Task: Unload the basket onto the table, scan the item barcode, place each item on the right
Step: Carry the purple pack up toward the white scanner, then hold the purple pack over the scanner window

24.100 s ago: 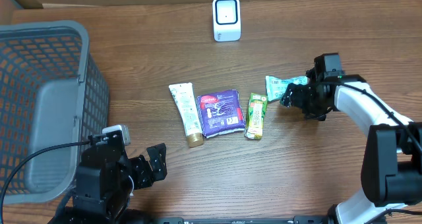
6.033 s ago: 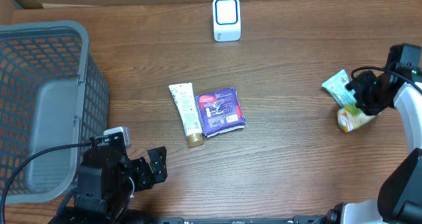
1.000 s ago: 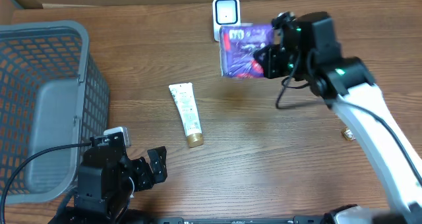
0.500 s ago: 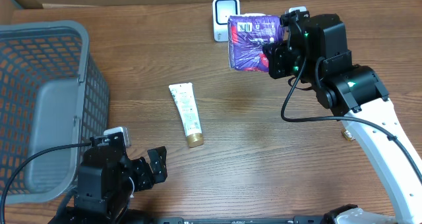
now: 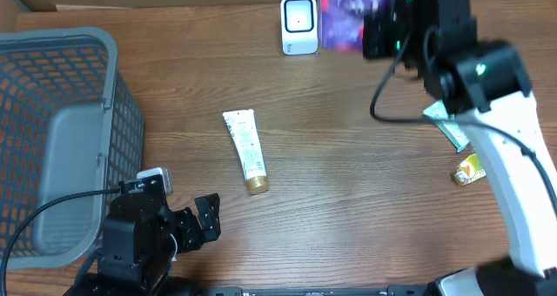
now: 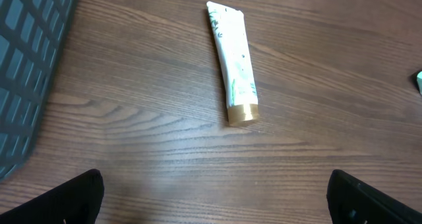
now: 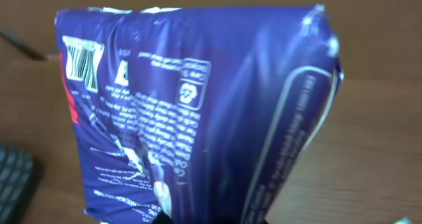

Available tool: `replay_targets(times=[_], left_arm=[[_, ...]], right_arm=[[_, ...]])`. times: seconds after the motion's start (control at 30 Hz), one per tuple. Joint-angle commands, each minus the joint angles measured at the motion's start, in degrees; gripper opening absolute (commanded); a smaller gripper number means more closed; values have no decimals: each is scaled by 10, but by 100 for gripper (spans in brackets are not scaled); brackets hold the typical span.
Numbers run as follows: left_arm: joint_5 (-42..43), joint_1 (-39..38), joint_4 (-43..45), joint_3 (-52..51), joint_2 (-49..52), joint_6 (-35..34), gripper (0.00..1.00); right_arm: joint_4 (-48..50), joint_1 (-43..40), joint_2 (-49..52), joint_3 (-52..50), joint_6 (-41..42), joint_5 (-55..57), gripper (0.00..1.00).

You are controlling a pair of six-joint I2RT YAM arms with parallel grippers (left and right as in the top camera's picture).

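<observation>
My right gripper (image 5: pixel 380 24) is shut on a purple packet (image 5: pixel 342 16) and holds it in the air at the back of the table, just right of the white scanner (image 5: pixel 298 23). In the right wrist view the purple packet (image 7: pixel 198 105) fills the frame, with a barcode (image 7: pixel 82 59) at its upper left; my right gripper (image 7: pixel 217 219) is mostly hidden under it. My left gripper (image 5: pixel 204 219) rests open at the front left. Its fingers (image 6: pixel 66 197) stand wide apart over bare wood, with a white tube (image 6: pixel 234 69) lying beyond them.
A grey mesh basket (image 5: pixel 52 139) takes up the left side. The white tube (image 5: pixel 246 150) lies mid-table. A green packet (image 5: pixel 452 132) and a small yellow-green pack (image 5: pixel 468 170) lie at the right, partly under my right arm.
My right gripper has carried the purple packet up and toward the back right, from in front of the scanner to beside it. The left arm has not moved.
</observation>
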Motion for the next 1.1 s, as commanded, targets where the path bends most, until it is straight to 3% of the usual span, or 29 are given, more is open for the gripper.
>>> replay_targets(times=[0.0,0.17,0.3,0.37,0.5,0.77,1.07], left_arm=[[2,-3,0,-1,-6,-4,99],[2,-3,0,-1,-6,-4,100],[2,-3,0,-1,-6,-4,99],[2,-3,0,-1,-6,-4,100],[2,-3,0,-1,-6,-4,100],[2,-3,0,-1,-6,-4,100],[0,-3,0,-1,-6,-3,99]], right_arm=[[-22,20,72,112,-32,100,3],[16,83,144,158,-101,326,4],[101,136,199,156,-143,593,4],[142,143,224,156,-172,650,4],[196,138,272,156,-248,662,4],[337,127,367,155,-562,626,4],[451,127,438,155,-694,567,4]])
